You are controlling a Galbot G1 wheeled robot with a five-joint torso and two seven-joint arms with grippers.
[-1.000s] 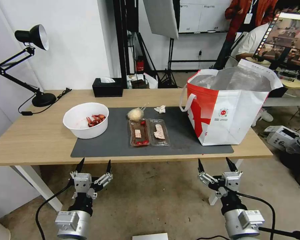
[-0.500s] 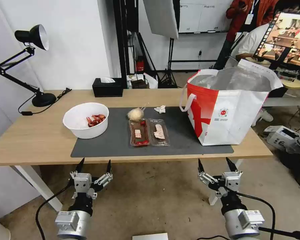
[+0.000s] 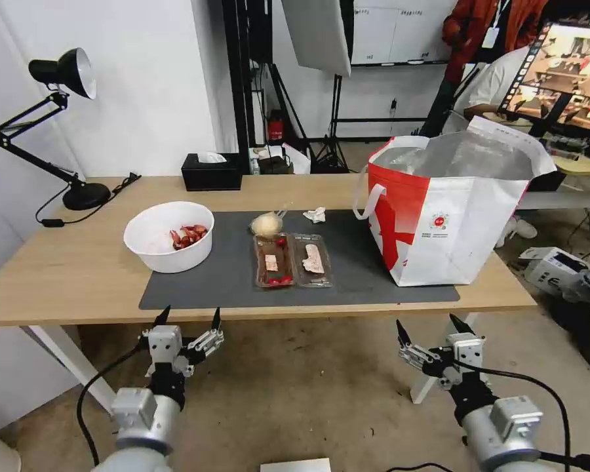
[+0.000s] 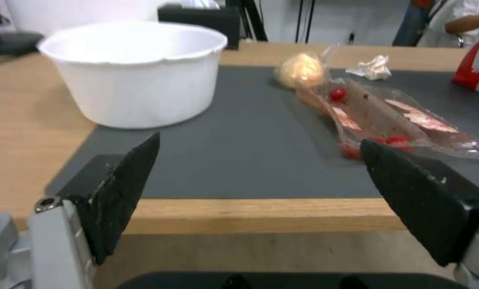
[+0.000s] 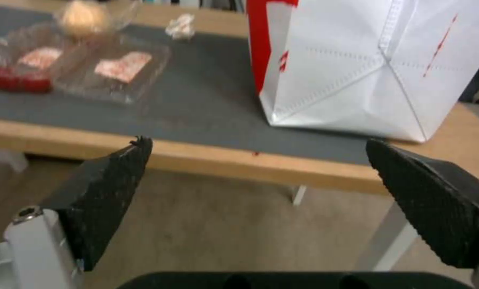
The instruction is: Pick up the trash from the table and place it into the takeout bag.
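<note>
On the light-wood table [image 3: 65, 269] a dark grey mat carries the trash: a white bowl [image 3: 168, 236] of red shells, a beige wrapped ball [image 3: 266, 225], a crumpled white tissue [image 3: 314, 214] and a clear hinged tray [image 3: 293, 260] with red scraps. The red-and-white takeout bag [image 3: 449, 210] stands open at the mat's right end. My left gripper [image 3: 189, 316] hangs open just short of the table's front edge, in front of the bowl [image 4: 135, 72] and tray [image 4: 394, 120]. My right gripper [image 3: 432, 324] is open just short of the edge, in front of the bag [image 5: 378, 64].
A black desk lamp [image 3: 59, 131] stands at the table's back left and a black tissue box [image 3: 211, 172] at the back edge. A white cardboard box [image 3: 554, 269] lies on the floor to the right. One person sits and another stands by a screen behind the bag.
Both arms have shifted: the left gripper moved slightly towards the table edge and the right gripper moved a little right and down. The things on the table have not moved.
</note>
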